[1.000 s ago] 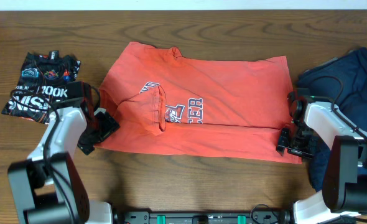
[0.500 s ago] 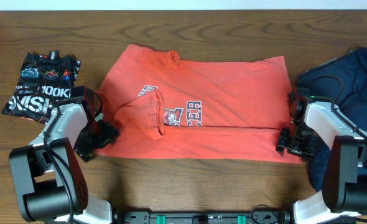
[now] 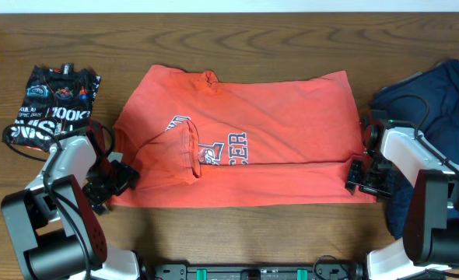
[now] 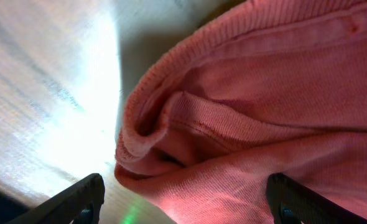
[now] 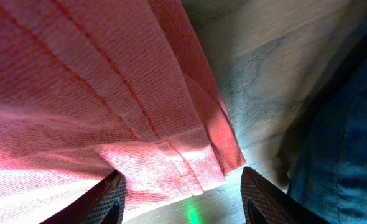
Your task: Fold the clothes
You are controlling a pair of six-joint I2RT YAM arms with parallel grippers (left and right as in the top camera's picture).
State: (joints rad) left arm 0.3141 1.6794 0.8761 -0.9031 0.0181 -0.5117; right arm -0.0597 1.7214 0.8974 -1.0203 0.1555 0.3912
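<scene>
The coral-red T-shirt (image 3: 253,155) lies spread across the middle of the table, its white-and-navy lettering partly under a folded-in sleeve. My left gripper (image 3: 117,177) is at the shirt's lower left corner. In the left wrist view it (image 4: 183,190) stands open and wide, with bunched red hem (image 4: 190,124) between the fingers. My right gripper (image 3: 358,177) is at the shirt's lower right corner. It (image 5: 182,186) is open too, and the layered corner of the shirt (image 5: 78,93) lies between its fingers on the wood.
A small black graphic-print tee (image 3: 54,105) lies crumpled at the far left, just above the left arm. A navy-blue garment (image 3: 439,101) is heaped at the right edge, close behind the right arm and beside its gripper (image 5: 339,143). The wooden table (image 3: 237,233) shows in front.
My left gripper has moved left and toward the front edge, and the shirt's left side came with it. The shirt now lies squarer. The right gripper has stayed at its corner.
</scene>
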